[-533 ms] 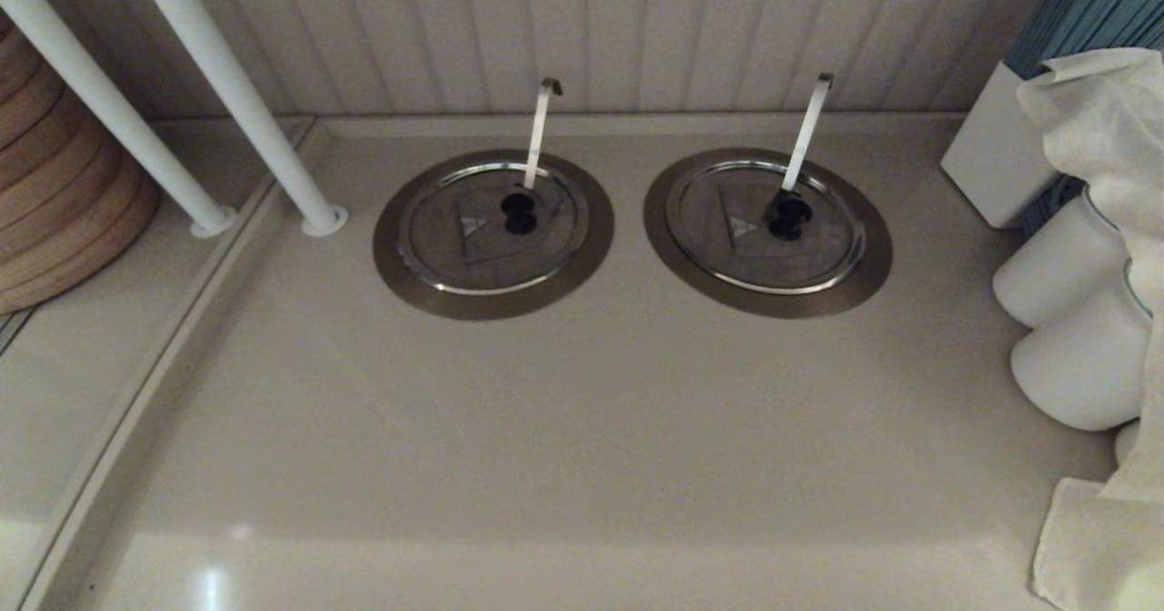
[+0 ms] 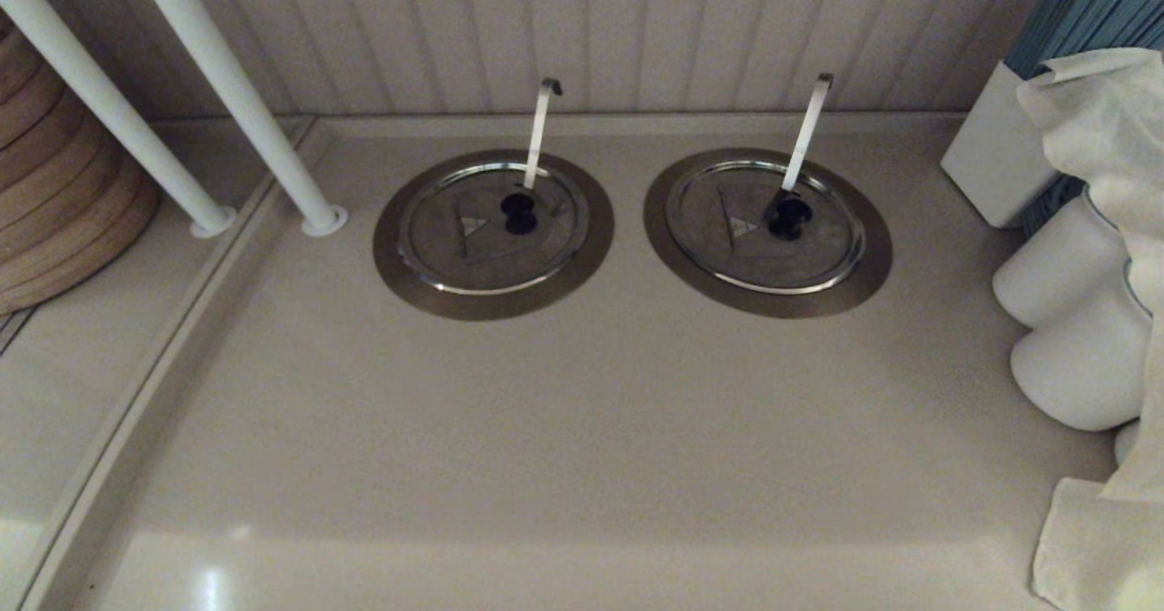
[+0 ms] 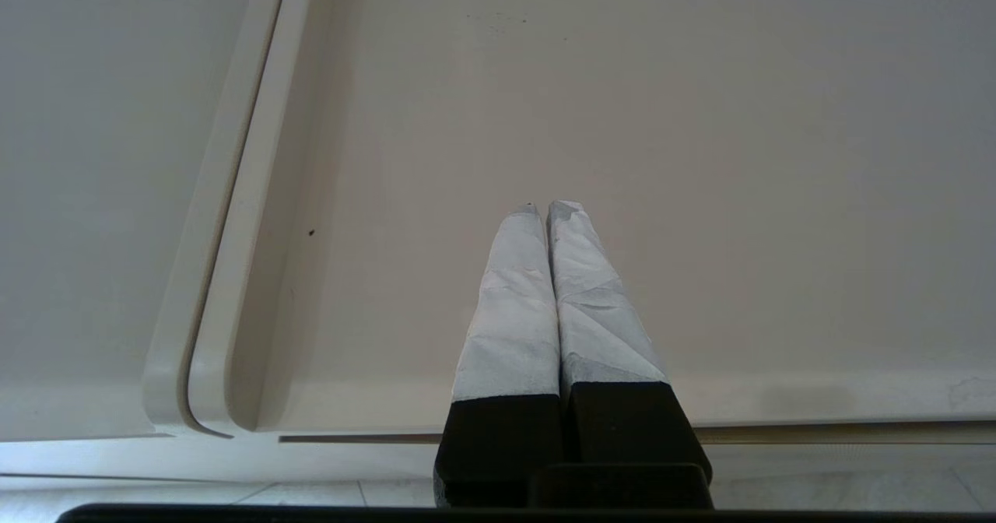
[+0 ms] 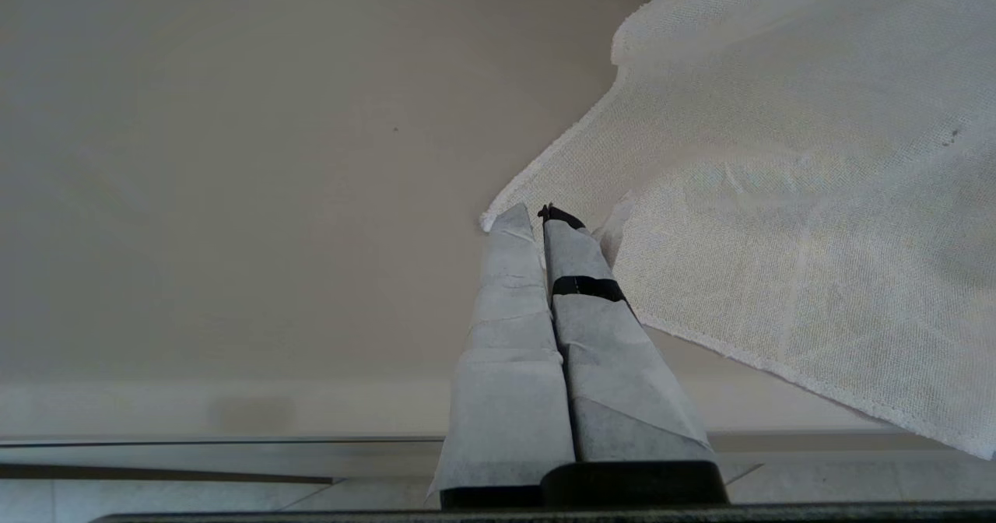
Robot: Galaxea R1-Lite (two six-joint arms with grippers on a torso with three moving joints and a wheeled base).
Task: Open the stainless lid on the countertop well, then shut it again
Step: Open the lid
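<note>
Both grippers are back at the near edge of the counter, outside the head view, and each wrist view shows its own. Left gripper (image 3: pixel 542 210) has its two white-wrapped fingers pressed together with nothing between them, above bare beige countertop (image 3: pixel 661 118) beside a raised seam. Right gripper (image 4: pixel 537 215) is also pinched together and empty; its tips are just at the corner of a woven white cloth (image 4: pixel 778 196) that lies at the right side of the counter.

I judge that the task is not yet started, so the arms wait low and away from the work.

In the head view the stainless lid (image 2: pixel 473 247) sits flat and closed in the countertop well (image 2: pixel 391 265), the left one of two. It is a round steel disc with a bright raised rim, a small triangular mark and a black knob (image 2: pixel 519 214) at its centre. A slim handle (image 2: pixel 538 134) with a hooked tip rises through a notch at the far edge and leans toward the ribbed wall, so the lid probably must be lifted by the knob and guided clear of it. The wide flange is brushed and dull. The twin lid (image 2: pixel 746 247) to the right carries the same kind of slim, hooked handle.
</note>
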